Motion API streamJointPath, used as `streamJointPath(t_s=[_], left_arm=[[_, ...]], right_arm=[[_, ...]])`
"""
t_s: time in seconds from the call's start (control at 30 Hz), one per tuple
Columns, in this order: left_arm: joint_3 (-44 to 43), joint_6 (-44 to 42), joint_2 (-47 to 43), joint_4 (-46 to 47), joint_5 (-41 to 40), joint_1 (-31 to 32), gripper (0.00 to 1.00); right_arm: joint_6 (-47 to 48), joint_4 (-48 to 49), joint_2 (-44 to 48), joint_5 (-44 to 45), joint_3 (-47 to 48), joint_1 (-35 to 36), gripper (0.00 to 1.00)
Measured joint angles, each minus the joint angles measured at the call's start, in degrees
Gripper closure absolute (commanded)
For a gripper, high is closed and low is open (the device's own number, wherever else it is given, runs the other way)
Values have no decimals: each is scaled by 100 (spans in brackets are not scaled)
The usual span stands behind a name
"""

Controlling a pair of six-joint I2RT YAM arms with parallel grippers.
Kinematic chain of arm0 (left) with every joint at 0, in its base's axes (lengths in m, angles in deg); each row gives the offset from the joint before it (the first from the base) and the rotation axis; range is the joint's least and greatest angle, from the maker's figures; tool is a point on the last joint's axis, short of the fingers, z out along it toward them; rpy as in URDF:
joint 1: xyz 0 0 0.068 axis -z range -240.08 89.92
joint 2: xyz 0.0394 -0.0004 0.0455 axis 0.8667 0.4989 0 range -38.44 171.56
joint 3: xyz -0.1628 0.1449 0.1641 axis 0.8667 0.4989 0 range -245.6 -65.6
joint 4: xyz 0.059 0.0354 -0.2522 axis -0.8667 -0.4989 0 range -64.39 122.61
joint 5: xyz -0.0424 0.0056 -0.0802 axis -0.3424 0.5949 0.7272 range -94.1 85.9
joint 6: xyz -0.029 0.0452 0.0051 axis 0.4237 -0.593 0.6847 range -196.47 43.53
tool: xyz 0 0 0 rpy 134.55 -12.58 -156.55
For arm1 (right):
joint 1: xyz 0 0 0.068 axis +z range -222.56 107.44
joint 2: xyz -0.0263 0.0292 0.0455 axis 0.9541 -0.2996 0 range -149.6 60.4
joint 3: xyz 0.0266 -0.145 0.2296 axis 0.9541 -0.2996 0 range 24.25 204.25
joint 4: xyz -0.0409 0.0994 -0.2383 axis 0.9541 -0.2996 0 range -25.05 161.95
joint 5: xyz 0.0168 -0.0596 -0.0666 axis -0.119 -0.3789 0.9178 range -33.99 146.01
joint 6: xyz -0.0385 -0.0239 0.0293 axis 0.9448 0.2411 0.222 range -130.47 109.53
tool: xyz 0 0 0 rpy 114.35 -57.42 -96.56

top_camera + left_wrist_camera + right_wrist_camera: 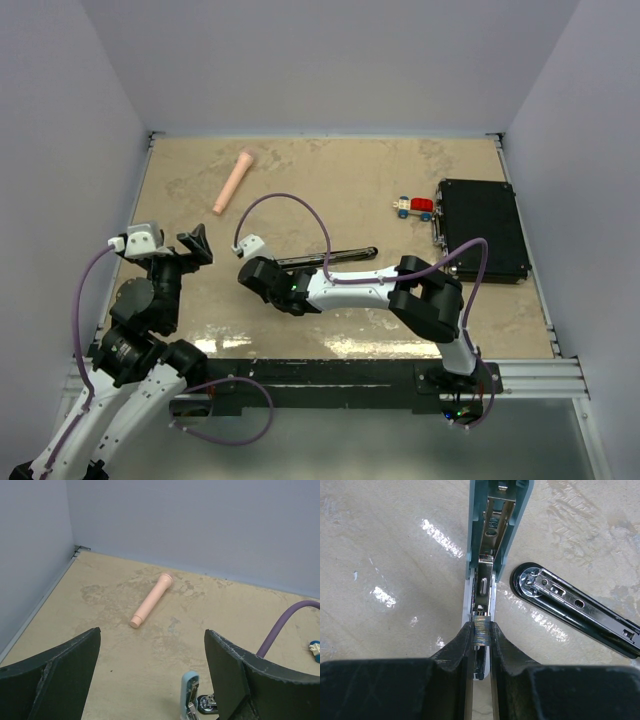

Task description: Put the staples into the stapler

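Left gripper (195, 245): one – jaws spread wide, nothing between them, raised over the left side of the table (340, 330).
Pink cylinder (233, 180): one, lying flat towards the far-left corner, well apart from everything else.
Purple cables (290, 200): two, one looped along each arm.
Right gripper (481, 626): one, reaching across to left of centre; fingertips pinched together on the staples.
Staples (481, 635): one short shiny strip, clamped between the right fingertips, sitting right at the near end of the metal channel of the light-blue stapler.
Light-blue stapler (492, 530): one, swung open, metal channel facing up; its tip also shows at the bottom edge of the left wrist view.
Black stapler (575, 607): one – lying on the table just beside the blue one, angled away to the right, metal underside up.
Toy car (413, 207): one, red and white with blue wheels, right of centre.
Black case (483, 228): one, closed, against the right edge.
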Motion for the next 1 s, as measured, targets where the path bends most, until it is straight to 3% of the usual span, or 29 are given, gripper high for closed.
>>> streamJointPath(t_s=[1.0], left_arm=[[2, 0, 7, 4, 7, -2, 12]], right_arm=[[96, 15, -114, -151, 28, -33, 99]])
